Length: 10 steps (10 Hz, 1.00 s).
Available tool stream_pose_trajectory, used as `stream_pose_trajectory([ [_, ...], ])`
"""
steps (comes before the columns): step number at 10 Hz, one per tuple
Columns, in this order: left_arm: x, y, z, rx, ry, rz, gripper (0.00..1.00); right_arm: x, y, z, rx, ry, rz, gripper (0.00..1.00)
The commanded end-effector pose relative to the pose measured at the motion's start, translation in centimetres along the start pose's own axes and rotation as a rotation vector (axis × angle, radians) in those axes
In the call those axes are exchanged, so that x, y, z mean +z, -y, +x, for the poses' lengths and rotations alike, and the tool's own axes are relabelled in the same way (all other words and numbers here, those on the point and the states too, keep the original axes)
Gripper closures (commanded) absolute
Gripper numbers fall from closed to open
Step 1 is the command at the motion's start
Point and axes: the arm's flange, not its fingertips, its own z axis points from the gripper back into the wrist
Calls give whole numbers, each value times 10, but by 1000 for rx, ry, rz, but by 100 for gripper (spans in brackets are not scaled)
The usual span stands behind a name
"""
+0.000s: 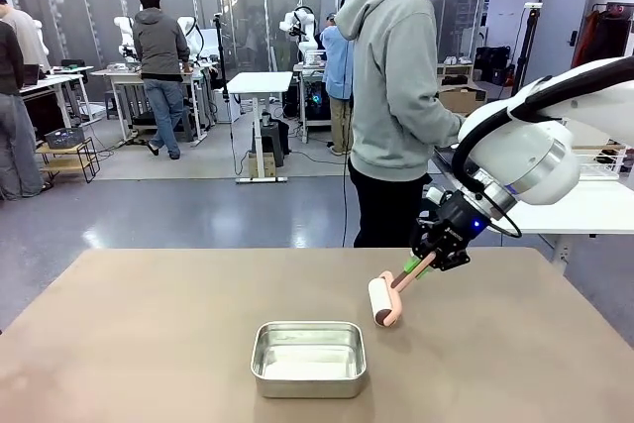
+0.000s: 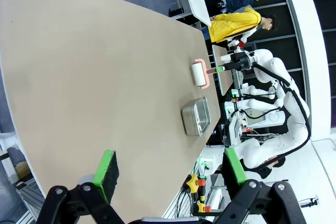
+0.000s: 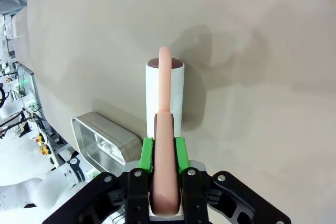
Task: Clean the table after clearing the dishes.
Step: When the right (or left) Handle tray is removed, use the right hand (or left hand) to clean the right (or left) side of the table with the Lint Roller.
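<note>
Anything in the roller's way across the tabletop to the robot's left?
Yes: the shiny rectangular steel pan sits on the tan table, left of the white, pink-handled roller in the right gripper and nearer the robot.

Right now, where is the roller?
In the front view the roller is right of the middle of the table, just beyond and right of the steel pan, its pink handle held by the fingers of the right gripper.

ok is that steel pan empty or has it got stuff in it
Empty: the steel pan sits upright on the table, and from the front its bare shiny bottom is in plain sight, with nothing lying in it.
</note>
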Motion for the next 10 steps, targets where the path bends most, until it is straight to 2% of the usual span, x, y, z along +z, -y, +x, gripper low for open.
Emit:
stream_pose_trajectory([
  [1,2,3,-5,-16,-8,12,0,-11,13,-4,8,23,12,79],
  [4,2,3,-5,-16,-8,12,0,-14,52,-7,-47,37,-20,79],
  [10,2,3,-5,-16,-8,12,0,33,119,-11,-176,34,-140,79],
])
